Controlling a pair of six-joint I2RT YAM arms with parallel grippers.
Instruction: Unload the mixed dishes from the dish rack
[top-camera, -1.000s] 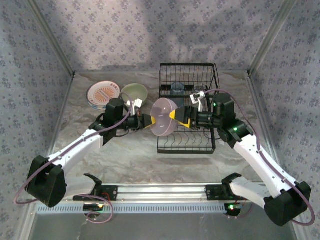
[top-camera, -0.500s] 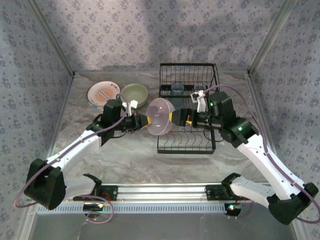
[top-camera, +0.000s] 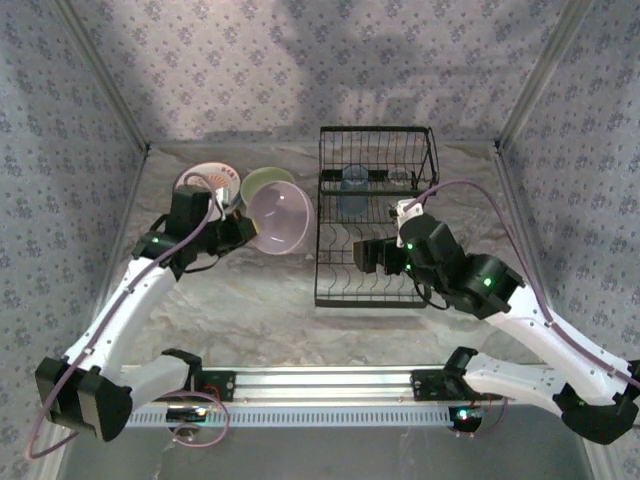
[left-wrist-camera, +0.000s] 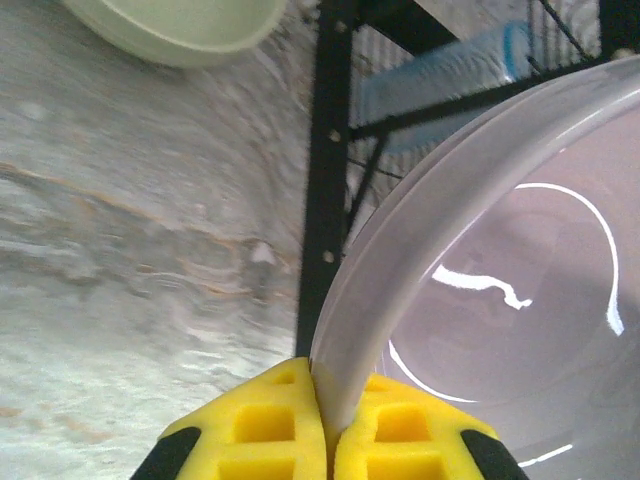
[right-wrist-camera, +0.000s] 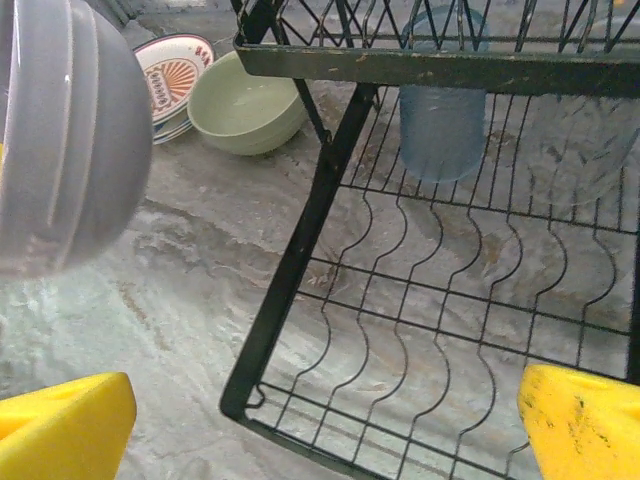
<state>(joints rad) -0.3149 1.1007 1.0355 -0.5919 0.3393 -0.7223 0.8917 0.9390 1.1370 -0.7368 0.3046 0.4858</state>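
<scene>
My left gripper (top-camera: 238, 230) (left-wrist-camera: 328, 420) is shut on the rim of the lavender bowl (top-camera: 281, 219) (left-wrist-camera: 500, 290) (right-wrist-camera: 60, 140), holding it in the air left of the black dish rack (top-camera: 375, 215) (right-wrist-camera: 300, 240) (left-wrist-camera: 322, 150). The pale yellow-green bowl (top-camera: 262, 181) (right-wrist-camera: 243, 105) (left-wrist-camera: 180, 25) sits on the table behind it, next to a stack of plates topped by the cream plate with an orange centre (top-camera: 205, 180) (right-wrist-camera: 172, 72). A translucent blue cup (top-camera: 352, 192) (right-wrist-camera: 440, 120) (left-wrist-camera: 440, 75) hangs in the rack's raised part. My right gripper (top-camera: 362, 256) (right-wrist-camera: 325, 420) is open over the rack's empty lower section.
A clear glass (right-wrist-camera: 580, 150) stands in the rack to the right of the blue cup. Patterned walls close in the marble table (top-camera: 250, 290) on three sides. Bare tabletop lies in front of the bowls and left of the rack.
My left arm carried the lavender bowl leftward and back, away from the rack toward the yellow-green bowl. My right gripper, open, has drawn back from the bowl over the rack's front section.
</scene>
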